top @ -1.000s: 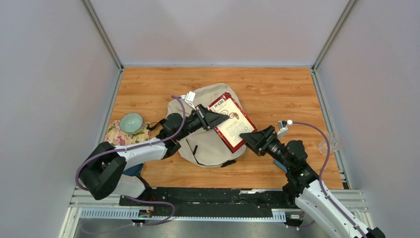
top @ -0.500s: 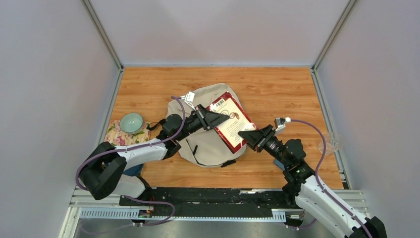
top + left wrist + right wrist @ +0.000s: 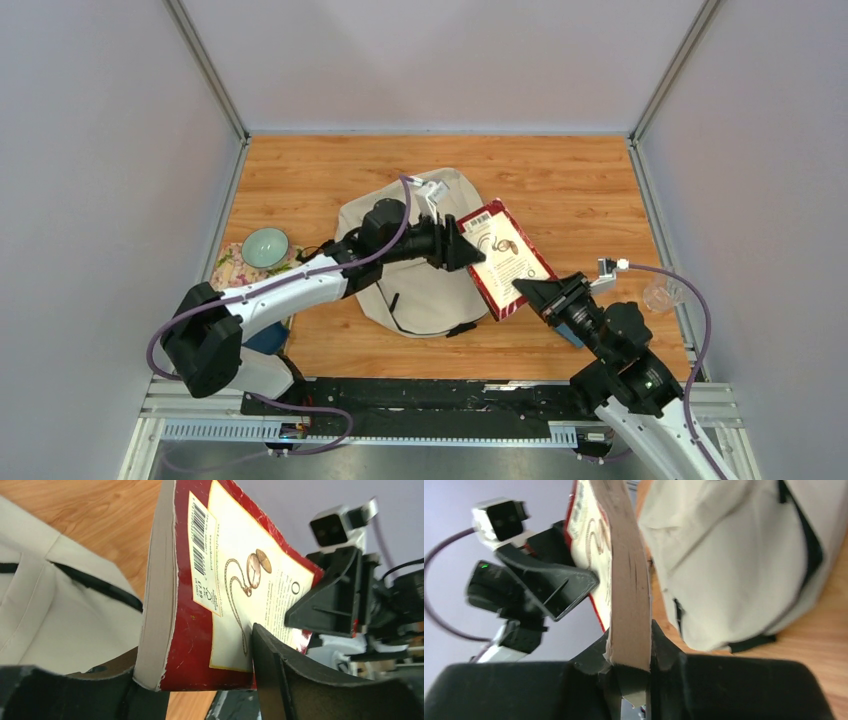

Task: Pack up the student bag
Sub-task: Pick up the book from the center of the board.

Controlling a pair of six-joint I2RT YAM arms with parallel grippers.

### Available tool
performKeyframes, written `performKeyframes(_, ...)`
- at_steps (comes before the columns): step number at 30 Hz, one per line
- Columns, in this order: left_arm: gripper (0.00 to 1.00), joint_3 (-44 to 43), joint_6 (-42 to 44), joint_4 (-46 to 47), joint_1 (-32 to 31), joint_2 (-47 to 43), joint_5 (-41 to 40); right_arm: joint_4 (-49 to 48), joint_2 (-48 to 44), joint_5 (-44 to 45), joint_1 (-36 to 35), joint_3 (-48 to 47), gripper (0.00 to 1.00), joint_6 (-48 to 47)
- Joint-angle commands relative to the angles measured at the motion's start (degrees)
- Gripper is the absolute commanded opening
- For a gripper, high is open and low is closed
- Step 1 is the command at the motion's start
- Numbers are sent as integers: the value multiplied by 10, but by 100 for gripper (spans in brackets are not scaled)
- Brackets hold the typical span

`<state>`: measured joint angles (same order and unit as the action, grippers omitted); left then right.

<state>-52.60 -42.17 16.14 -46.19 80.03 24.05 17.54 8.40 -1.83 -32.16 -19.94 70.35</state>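
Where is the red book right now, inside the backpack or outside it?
Outside. The red book is held up in the air next to the backpack, one end pinched between the right fingers.

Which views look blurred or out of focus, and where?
Top external view: evenly lit, sharp throughout. Left wrist view: red paperback book crisp, near black fingers soft. Right wrist view: book's page edge and cream fabric backpack blurred.

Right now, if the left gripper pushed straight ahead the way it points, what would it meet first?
The book, which sits between its jaws; just beyond that, probably the right gripper, though depth is hard to judge.
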Motion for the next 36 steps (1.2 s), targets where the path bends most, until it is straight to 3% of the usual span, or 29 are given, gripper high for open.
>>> performKeyframes(1, 63, 14, 239, -258, -44, -23, -98, 199, -51, 189, 3, -49, 0, -21)
performKeyframes(10, 68, 47, 336, -312, -141, -21, -232, 267, -57, 215, 3, -64, 0, -8)
performKeyframes(17, 72, 43, 336, -328, -143, -8, -259, 279, -82, 220, 3, -67, 0, -12)
performKeyframes(22, 84, 45, 314, -313, -143, -24, -275, 286, -107, 222, 4, -66, 0, -6)
performKeyframes(30, 84, 58, 294, -313, -142, -44, -320, 315, -113, 241, 3, -85, 0, -3)
performKeyframes(36, 84, 72, 298, -294, -142, -58, -277, 347, -115, 264, 3, -108, 0, -11)
